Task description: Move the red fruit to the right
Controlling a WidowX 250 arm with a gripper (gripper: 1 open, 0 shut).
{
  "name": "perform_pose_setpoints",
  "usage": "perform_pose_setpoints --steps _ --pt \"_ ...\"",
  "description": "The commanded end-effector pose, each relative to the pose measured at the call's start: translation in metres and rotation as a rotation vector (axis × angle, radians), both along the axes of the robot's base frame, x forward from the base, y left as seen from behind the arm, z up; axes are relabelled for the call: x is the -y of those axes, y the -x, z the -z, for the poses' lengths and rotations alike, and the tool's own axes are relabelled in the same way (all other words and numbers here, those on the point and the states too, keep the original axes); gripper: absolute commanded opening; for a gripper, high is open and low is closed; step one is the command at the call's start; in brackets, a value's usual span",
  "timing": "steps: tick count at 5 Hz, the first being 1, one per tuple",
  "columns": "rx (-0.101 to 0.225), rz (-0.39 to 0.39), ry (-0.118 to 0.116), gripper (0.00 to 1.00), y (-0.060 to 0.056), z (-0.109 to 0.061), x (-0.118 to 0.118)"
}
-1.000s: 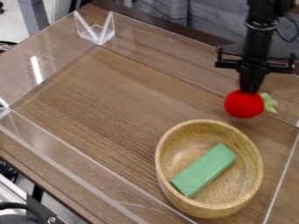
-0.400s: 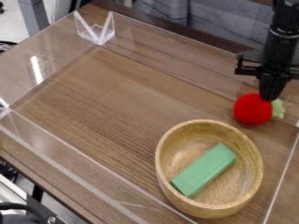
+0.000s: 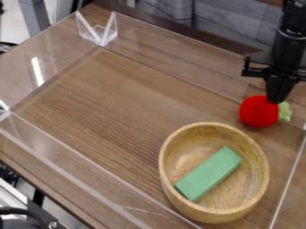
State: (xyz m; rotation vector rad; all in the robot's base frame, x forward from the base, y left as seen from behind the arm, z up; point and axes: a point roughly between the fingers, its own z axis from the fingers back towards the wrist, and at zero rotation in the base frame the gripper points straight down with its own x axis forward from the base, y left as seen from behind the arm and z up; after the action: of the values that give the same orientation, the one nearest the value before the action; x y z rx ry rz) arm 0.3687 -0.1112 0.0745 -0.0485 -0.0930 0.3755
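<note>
Wood-grain worktop point(image 3: 107, 98) fills most of the view, ringed by a low clear acrylic wall point(image 3: 36, 67) w/ a small clear V-shaped bracket point(image 3: 98, 29) at the far edge.

Next down in size: round wooden bowl point(image 3: 185, 201), near-right part of the worktop, close to the clear wall on that side. Inside it lies a green rectangular block point(image 3: 209, 173), long axis diagonal, running from near-left up to far-right, flat on the bowl's floor.

Black robot arm point(image 3: 291, 31) comes down at the far right, approx vertical, w/ a short crossbar partway down. Gripper point(image 3: 274, 95) points straight down, tip right at the top of the red fruit point(image 3: 256, 112); jaws look drawn together into one narrow black tip, closed. Contact w/ the fruit seems to be at the top only; whether anything is actually pinched can't be made out from this angle.

Red fruit sits on the worktop at the right edge of the scene, just beyond the bowl's far rim, not touching it. It's roughly round, so no real long axis; its small green leafy stem point(image 3: 284, 111) sticks out sideways to the right, toward the side wall.

No brands, labels or readable writing anywhere.
</note>
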Motion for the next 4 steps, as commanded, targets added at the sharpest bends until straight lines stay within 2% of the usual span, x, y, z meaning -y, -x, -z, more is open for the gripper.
perform_pose_setpoints --steps 1,2,4 --pt "0.071 0.049 0.015 0.00 -0.008 -0.012 0.004" --pt "0.069 0.105 0.011 0.00 -0.002 0.001 0.009" --pt "0.069 -0.008 0.002 0.00 -0.006 -0.010 -0.006"
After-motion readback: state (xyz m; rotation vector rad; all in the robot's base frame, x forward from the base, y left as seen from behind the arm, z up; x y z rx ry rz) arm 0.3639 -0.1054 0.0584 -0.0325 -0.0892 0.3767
